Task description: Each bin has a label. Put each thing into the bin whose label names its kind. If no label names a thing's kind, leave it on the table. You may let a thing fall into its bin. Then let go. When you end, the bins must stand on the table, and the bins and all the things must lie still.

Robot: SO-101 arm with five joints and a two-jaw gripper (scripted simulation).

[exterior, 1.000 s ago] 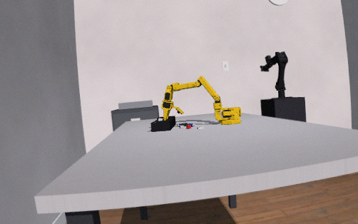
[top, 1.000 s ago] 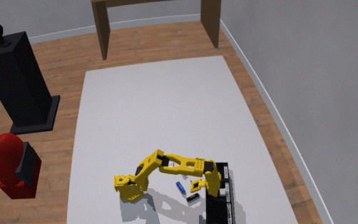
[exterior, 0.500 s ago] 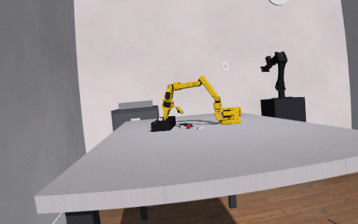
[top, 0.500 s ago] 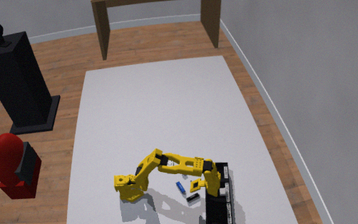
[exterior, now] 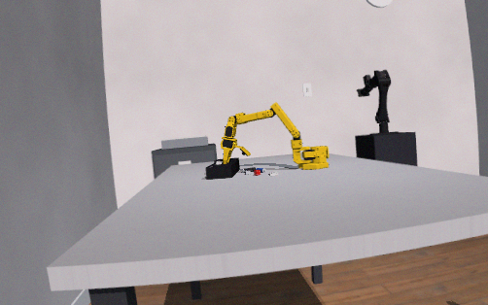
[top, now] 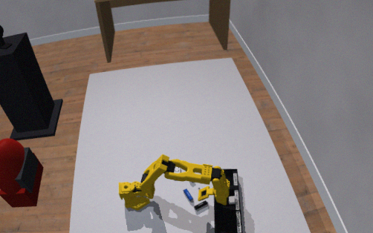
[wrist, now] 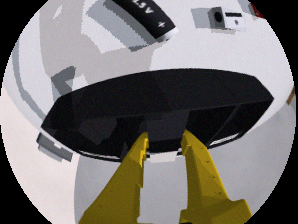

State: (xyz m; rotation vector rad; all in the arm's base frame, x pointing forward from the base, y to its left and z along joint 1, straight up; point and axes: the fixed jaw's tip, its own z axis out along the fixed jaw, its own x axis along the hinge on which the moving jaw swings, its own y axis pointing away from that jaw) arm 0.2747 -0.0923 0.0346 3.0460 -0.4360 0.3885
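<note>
My yellow gripper [top: 223,196] hangs over the far end of the row of black bins [top: 227,211], which carry white labels on their right side. In the wrist view my fingers are shut on a small pale thing [wrist: 166,156] right above the open black bin [wrist: 160,112]; the fingers hide most of it and I cannot tell its kind. A pale bit shows beside the gripper in the top view [top: 231,200]. On the table lie a blue thing [top: 188,194], a black bar with white lettering [wrist: 137,7], a small white part [wrist: 216,18] and a red thing [exterior: 257,172].
The arm's base [top: 134,193] stands left of the loose things. The bins sit close to the table's near edge in the top view. A black stand with another arm [exterior: 384,141] is behind the table.
</note>
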